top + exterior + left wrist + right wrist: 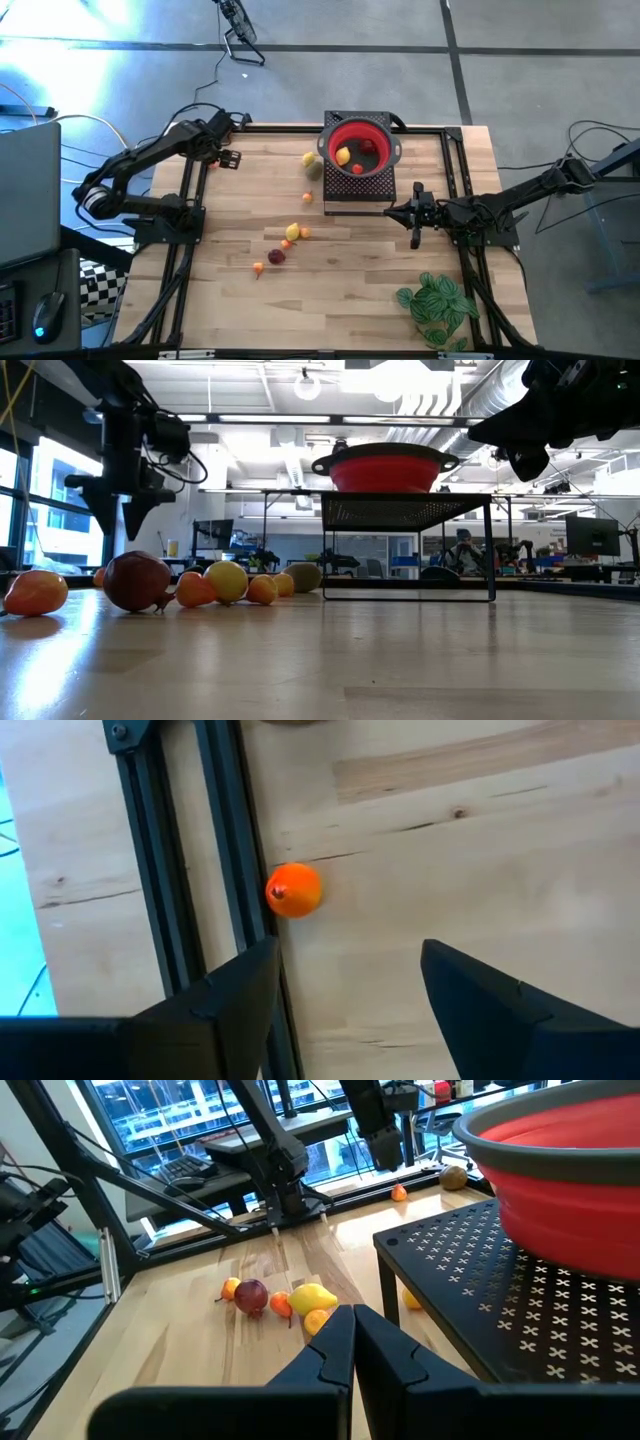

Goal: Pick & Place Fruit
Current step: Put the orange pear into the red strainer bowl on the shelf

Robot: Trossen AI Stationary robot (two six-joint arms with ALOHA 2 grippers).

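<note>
A red bowl stands on a black perforated stand at the table's far middle; a yellow fruit and red fruits lie in it. My left gripper is open, pointing down above a small orange fruit that rests on the table beside the left black rail; it touches nothing. A brownish-green fruit, yellow fruits, orange fruits and a dark red fruit lie loose on the table. My right gripper is shut and empty, just right of the stand.
A green leafy plant lies at the near right. Black frame rails run along the table's left, right and far sides. The loose fruits form a cluster left of the table's middle. Bare wood lies at the near middle.
</note>
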